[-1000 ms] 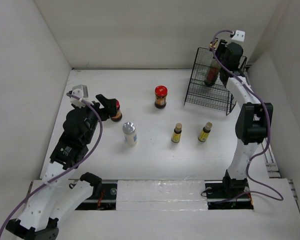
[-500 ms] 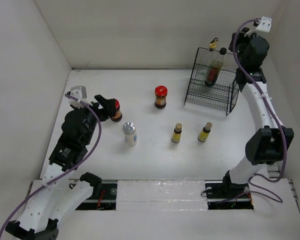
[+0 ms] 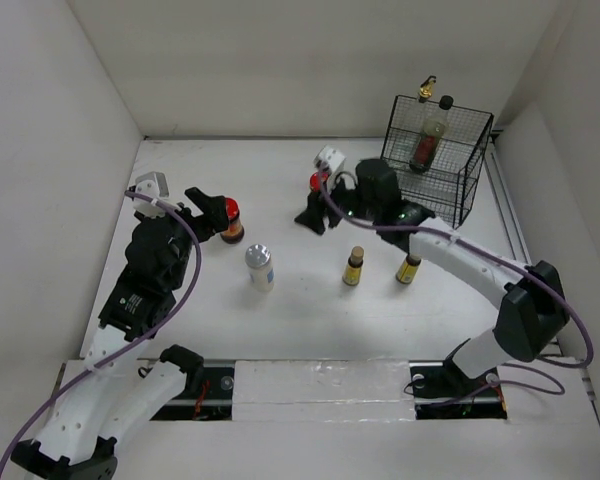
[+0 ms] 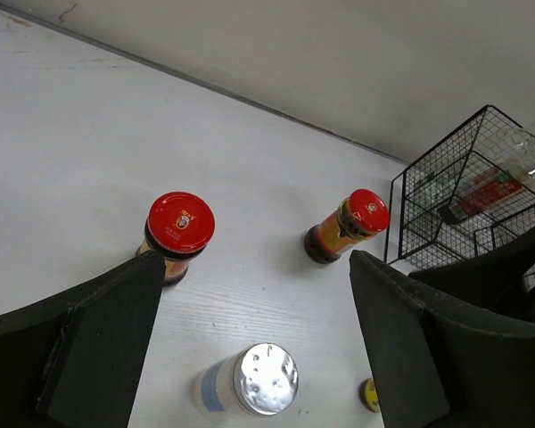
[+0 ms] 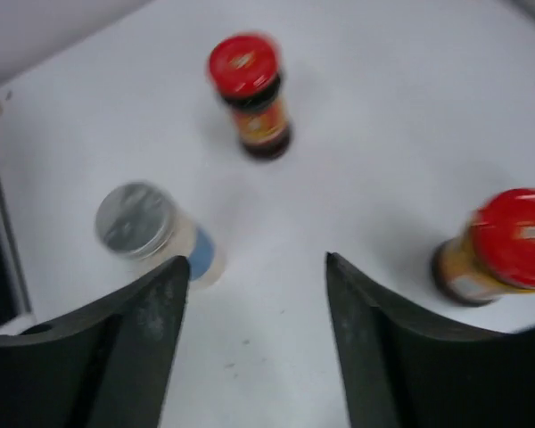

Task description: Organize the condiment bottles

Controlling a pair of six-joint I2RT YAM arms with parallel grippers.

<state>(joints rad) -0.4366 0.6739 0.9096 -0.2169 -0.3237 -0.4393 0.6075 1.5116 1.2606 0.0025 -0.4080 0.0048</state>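
Both pincers stand apart, holding nothing. The left gripper (image 4: 254, 276) is just beside one red jar (image 3: 230, 218), and the right gripper (image 5: 254, 267) is near the other jar (image 4: 343, 227) at mid-table. The shaker (image 3: 260, 267) and two yellow bottles (image 3: 353, 266) stand well apart on the open table (image 3: 300, 310), while two bottles (image 3: 426, 145) sit in the basket (image 3: 470, 185) at the far right corner.

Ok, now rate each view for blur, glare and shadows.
Right wrist: motion-blurred, with the upper red-capped jar and the right-hand red-capped jar smeared and the shaker soft. Left wrist: sharp, a bright glint on the shaker's metal lid, faint shadows beside both jars. Top external: sharp and evenly lit, only soft shadows on the table.
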